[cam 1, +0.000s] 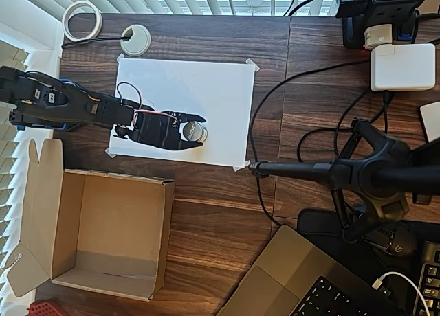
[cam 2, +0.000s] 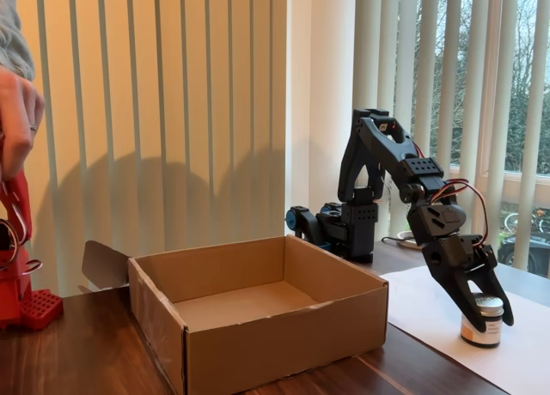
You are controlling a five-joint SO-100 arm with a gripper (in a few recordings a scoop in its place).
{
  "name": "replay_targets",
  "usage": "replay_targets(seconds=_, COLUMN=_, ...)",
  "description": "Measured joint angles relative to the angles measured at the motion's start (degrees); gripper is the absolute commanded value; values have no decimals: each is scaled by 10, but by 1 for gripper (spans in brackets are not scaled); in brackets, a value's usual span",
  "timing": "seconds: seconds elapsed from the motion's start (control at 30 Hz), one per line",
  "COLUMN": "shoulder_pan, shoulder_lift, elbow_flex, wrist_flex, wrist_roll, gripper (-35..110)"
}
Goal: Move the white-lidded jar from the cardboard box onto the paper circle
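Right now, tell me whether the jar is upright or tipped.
Upright: the white-lidded jar stands on its base on the white sheet, lid up.

Bare white sheet (cam 1: 206,89) around the white-lidded jar (cam 1: 194,132); cardboard box (cam 1: 103,235) well apart.

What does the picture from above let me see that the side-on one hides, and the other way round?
From above: the white taped paper sheet's whole outline, the desk cables and a laptop corner. Side-on: the small white-lidded jar's shiny sides standing on the sheet, window blinds, a person's hand. Both: the brown cardboard box with nothing in it, and the black claw around the jar.
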Motion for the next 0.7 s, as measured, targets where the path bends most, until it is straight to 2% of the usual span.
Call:
replay_targets(seconds=0.2, shoulder_pan=0, shoulder_lift=4, elbow_flex=2, wrist_flex=-21, wrist_roll=-2, gripper=39)
replay_targets(seconds=0.47, shoulder_pan=0, shoulder_lift=109, elbow_flex=2, wrist_flex=-69, wrist_roll=34, gripper=39)
replay_targets(seconds=0.6, shoulder_pan=-7, shoulder_lift=187, elbow_flex=2, wrist_flex=-85, wrist_roll=117, gripper=39)
replay_targets(seconds=0.7, shoulder_pan=-33, shoulder_lift=255, elbow_flex=20, wrist_flex=-82, wrist_roll=234, gripper=39)
